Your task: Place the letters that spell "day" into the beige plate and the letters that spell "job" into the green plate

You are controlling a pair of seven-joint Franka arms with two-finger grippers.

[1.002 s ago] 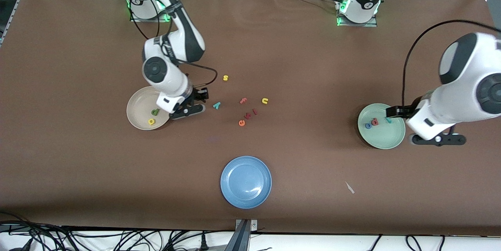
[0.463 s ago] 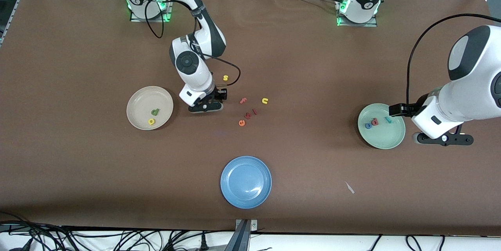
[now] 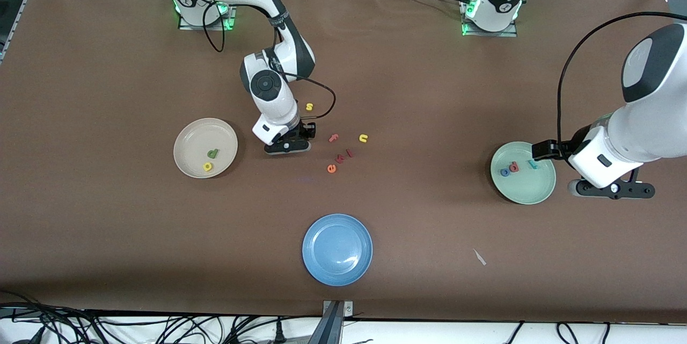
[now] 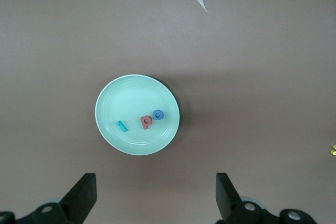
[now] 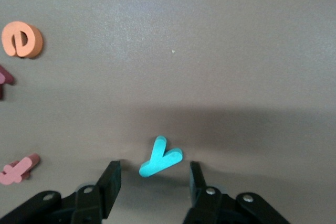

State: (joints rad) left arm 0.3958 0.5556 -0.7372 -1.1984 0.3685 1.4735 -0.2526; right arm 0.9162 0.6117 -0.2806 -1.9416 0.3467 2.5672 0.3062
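Teal "y" (image 5: 160, 163): flat on the table, fork spread away from the right gripper (image 5: 153, 181).
Right gripper: low, half-open fingers straddling it, not gripping.
Left gripper (image 4: 156, 195): waits wide open, empty, above the green plate (image 4: 113, 132).

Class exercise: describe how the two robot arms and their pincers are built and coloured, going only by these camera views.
Both arms are glossy white with dark grey joint bands and round grey caps. Each base glows green. A loose black cable loops along each forearm to a black wrist camera. The right pincer and left pincer are black with two flat, tapered fingers and small silver screws.
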